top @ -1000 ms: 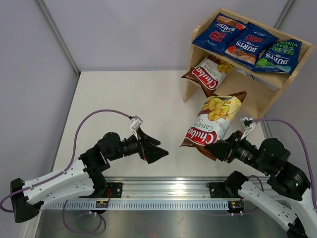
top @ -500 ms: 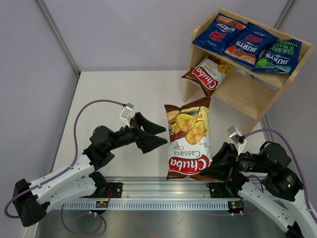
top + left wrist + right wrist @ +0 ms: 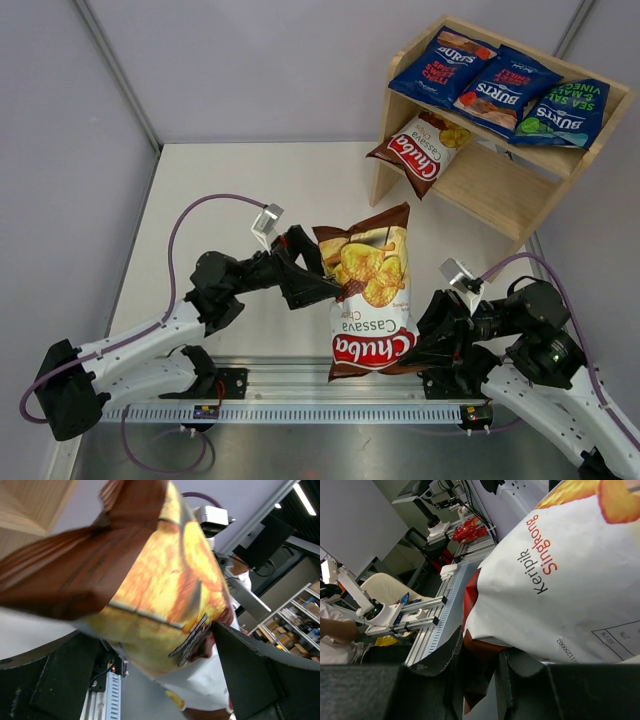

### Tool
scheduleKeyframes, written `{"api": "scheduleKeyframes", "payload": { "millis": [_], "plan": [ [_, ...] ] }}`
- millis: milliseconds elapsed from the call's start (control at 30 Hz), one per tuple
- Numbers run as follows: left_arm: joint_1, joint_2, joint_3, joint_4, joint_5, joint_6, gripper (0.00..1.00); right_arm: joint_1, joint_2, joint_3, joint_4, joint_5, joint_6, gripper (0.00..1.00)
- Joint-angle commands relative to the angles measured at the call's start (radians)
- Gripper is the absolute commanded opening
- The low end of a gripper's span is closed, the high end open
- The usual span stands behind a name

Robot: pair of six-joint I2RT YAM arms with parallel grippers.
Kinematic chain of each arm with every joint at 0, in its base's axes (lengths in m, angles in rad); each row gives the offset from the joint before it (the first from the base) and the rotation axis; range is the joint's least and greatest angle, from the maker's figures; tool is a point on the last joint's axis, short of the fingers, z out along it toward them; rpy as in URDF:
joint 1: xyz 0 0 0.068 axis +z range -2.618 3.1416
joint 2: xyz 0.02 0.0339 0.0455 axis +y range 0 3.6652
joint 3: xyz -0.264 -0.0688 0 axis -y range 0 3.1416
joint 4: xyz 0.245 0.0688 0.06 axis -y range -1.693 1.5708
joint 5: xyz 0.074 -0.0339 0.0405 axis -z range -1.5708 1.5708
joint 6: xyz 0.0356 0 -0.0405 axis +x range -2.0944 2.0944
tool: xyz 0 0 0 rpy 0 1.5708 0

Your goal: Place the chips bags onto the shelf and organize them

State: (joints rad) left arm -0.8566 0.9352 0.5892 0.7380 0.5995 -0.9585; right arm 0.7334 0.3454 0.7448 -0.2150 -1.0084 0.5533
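My right gripper point(image 3: 420, 345) point(image 3: 480, 652) is shut on the brown bottom corner of a large brown-and-white Chuba bag point(image 3: 365, 290) point(image 3: 570, 580) and holds it up above the table's near edge. My left gripper point(image 3: 330, 275) point(image 3: 155, 670) is open, its jaws wide apart on either side of that bag's point(image 3: 165, 580) upper left part. The wooden shelf point(image 3: 480, 190) stands at the far right. Three blue Burts bags, two red-accented ones point(image 3: 440, 60) point(image 3: 505, 88) and a green one point(image 3: 565, 112), lie on its top tier. A second Chuba bag point(image 3: 420, 150) leans out of the lower tier.
The white table point(image 3: 250, 190) stretches left of the shelf, with grey walls behind and to the left. A metal rail point(image 3: 330, 395) with both arm bases runs along the near edge.
My right arm has swung the held Chuba bag left, away from the shelf, toward the near edge. My left gripper has moved right, and its open jaws now straddle the bag.
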Motion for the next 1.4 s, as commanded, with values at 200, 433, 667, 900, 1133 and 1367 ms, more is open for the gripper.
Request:
{"api": "scheduleKeyframes", "payload": {
  "millis": [200, 433, 667, 900, 1133, 1367],
  "plan": [
    [-0.036, -0.016, 0.015, 0.256, 0.059, -0.077, 0.44, 0.006, -0.006, 0.002, -0.046, 0.081, -0.088, 0.05],
    [-0.041, -0.156, -0.006, 0.029, -0.127, 0.049, 0.15, 0.006, -0.051, 0.044, -0.215, 0.375, -0.101, 0.35],
    [-0.045, -0.246, -0.012, -0.029, -0.364, 0.032, 0.05, 0.006, -0.192, -0.085, -0.001, 0.623, 0.161, 0.99],
    [-0.065, -0.219, -0.035, 0.087, -0.595, -0.088, 0.05, 0.006, -0.198, -0.399, 0.560, 0.605, 0.430, 0.99],
    [-0.104, -0.188, -0.026, 0.190, -0.808, -0.053, 0.00, 0.006, -0.085, -0.492, 0.940, 0.659, 0.448, 0.99],
    [-0.154, -0.119, -0.042, 0.343, -0.886, 0.006, 0.00, 0.008, 0.098, -0.507, 1.233, 0.700, 0.493, 1.00]
  ]
}}
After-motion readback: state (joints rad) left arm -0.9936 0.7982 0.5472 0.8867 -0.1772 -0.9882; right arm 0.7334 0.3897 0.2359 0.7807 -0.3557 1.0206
